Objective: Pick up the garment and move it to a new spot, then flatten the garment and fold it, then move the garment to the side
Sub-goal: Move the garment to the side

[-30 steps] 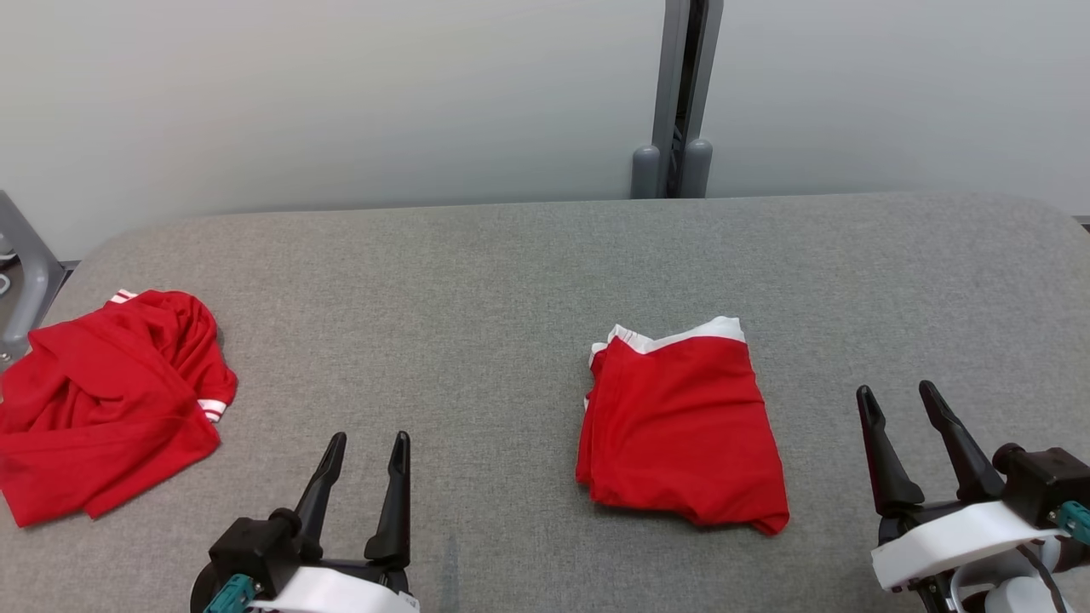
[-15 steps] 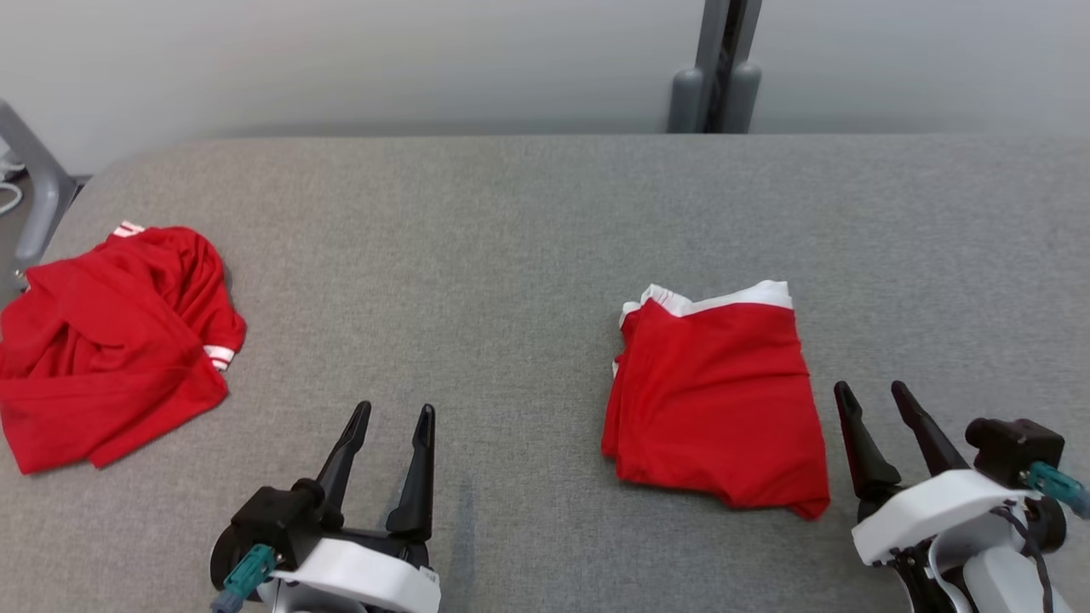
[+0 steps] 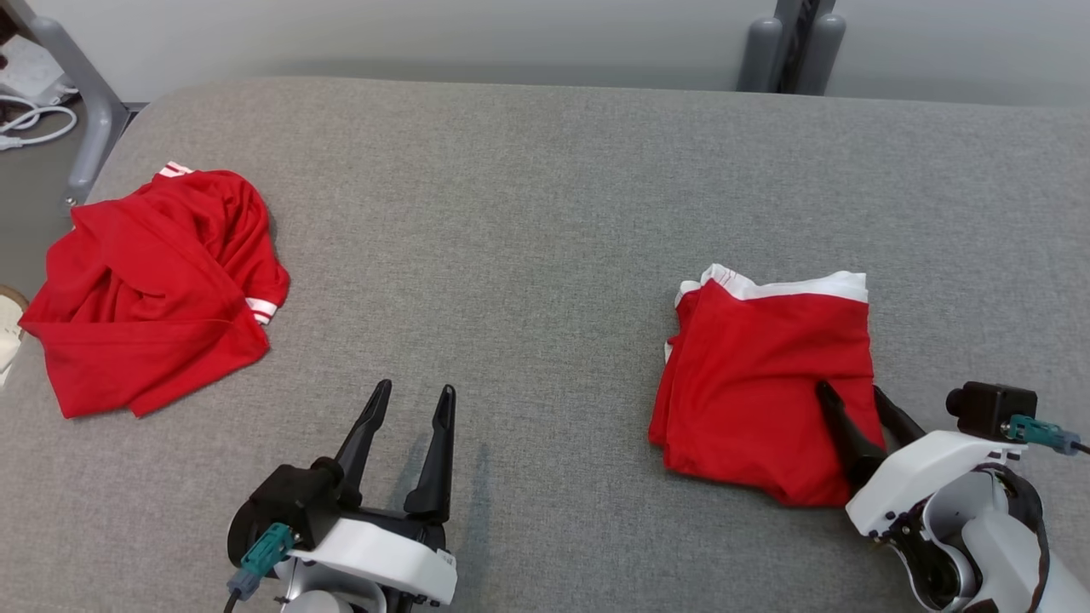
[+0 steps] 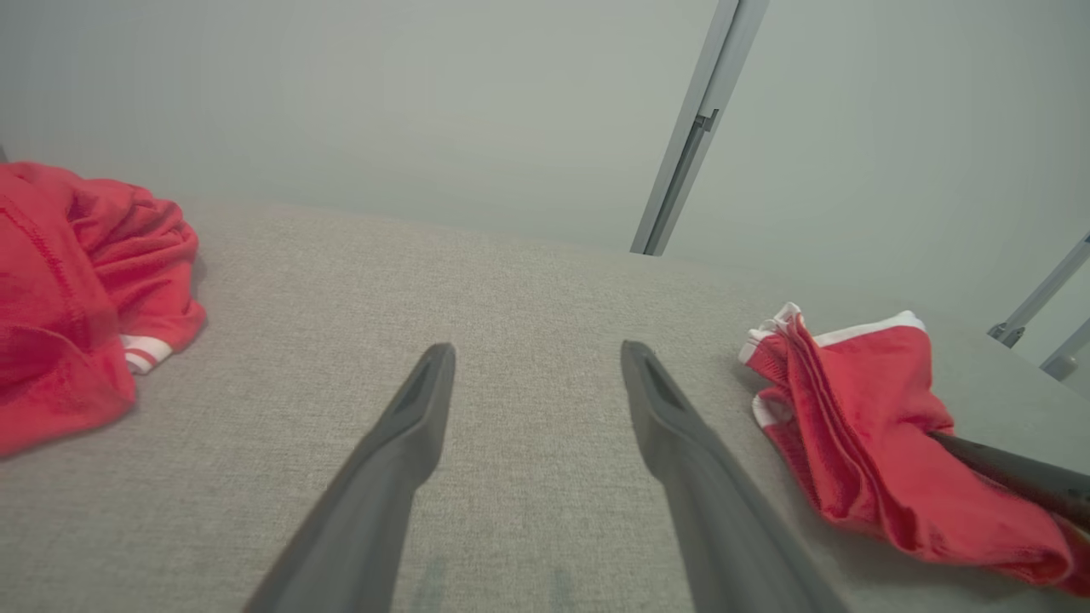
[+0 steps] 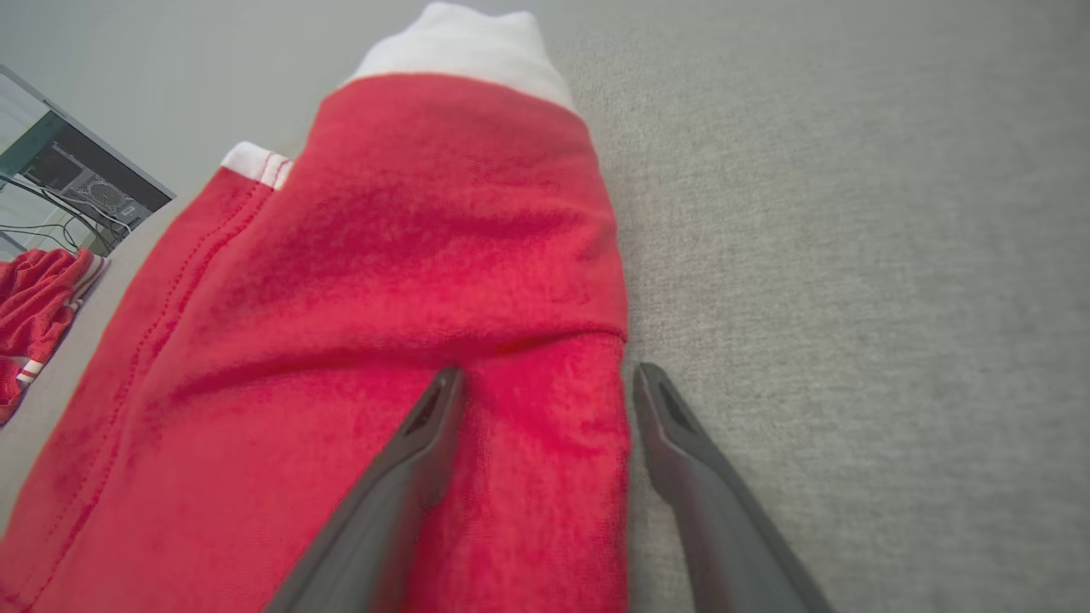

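Since the earlier picture the whole head view has been shifted, so the camera has been turned. The right gripper (image 3: 851, 388) has also been brought in from beside the garment (image 3: 758, 383), and its tips are now seen over the near right corner of the cloth. Its jaws are held wide open and nothing is gripped. In the right wrist view one finger (image 5: 413, 464) is seen over the red cloth and the other over the grey table (image 3: 528, 213), just past the cloth's edge. Whether the cloth is pressed cannot be told. The left gripper (image 3: 417, 387) is held near the front over bare table, with its jaws open and empty too.

The garment is found on the right part of the table, already folded into a neat pad, with a white band at its far end. So the last step, moving it to the side, is judged to be in hand. Next, the edge needs to be pinched through all the layers, or the fold may be pulled apart when it is moved.

Further off to the left, a second red garment (image 3: 153, 289) is seen in a crumpled heap, well apart. At the far edge a grey post (image 3: 792, 42) is seen.
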`<state>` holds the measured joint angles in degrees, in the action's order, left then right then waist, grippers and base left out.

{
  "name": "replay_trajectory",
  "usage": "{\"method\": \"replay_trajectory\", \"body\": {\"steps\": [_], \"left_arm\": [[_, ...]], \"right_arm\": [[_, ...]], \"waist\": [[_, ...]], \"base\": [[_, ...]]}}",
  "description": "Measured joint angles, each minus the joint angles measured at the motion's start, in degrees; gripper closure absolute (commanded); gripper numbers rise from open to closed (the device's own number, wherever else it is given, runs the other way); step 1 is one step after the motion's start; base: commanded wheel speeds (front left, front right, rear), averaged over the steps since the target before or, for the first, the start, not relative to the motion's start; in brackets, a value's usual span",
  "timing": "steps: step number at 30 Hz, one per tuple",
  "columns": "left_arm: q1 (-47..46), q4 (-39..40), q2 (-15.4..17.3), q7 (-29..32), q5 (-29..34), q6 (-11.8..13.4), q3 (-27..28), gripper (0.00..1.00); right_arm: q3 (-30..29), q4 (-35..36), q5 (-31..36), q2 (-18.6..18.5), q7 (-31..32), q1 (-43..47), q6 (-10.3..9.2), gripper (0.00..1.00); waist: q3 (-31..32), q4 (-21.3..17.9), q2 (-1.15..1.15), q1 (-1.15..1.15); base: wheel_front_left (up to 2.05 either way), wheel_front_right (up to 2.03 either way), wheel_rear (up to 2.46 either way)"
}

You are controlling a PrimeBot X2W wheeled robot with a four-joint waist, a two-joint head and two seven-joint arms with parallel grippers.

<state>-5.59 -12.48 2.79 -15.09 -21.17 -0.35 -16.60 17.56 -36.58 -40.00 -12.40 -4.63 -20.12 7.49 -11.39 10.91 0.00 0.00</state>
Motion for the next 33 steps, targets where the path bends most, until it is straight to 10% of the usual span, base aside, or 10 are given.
{"method": "replay_trajectory", "body": {"steps": [2,4,5,20,33], "left_arm": [[-0.18,0.00,0.00,0.00,-0.01,0.09,-0.10,0.00],[-0.40,-0.01,0.00,0.00,-0.01,0.10,-0.15,0.00],[-0.52,0.00,-0.01,0.00,-0.01,0.16,-0.18,0.00],[-0.48,0.54,0.02,0.00,0.58,-0.27,-1.37,0.00],[-5.73,1.78,-0.01,0.00,2.24,-1.64,-8.42,0.00]], "right_arm": [[0.83,-0.80,-1.13,-0.23,0.30,-0.81,0.01,0.00],[1.89,-1.43,-2.16,-0.70,0.86,-1.52,0.01,0.88],[2.65,-1.57,-2.23,-0.98,0.92,-1.86,0.01,1.00],[12.21,-4.71,0.87,-6.15,-1.48,-6.02,0.01,1.00],[19.04,0.87,1.10,-21.71,-0.86,-13.81,0.02,1.00]], "waist": [[-0.16,0.33,0.00,0.00],[-0.23,0.57,0.00,0.00],[-0.23,0.64,0.00,0.00],[1.07,-3.38,0.00,0.00],[-3.19,-12.00,0.00,0.00]], "base": [[0.00,0.00,0.00],[0.00,0.00,0.00],[0.00,0.00,0.00],[0.00,0.00,0.00],[0.00,0.00,0.00]]}}
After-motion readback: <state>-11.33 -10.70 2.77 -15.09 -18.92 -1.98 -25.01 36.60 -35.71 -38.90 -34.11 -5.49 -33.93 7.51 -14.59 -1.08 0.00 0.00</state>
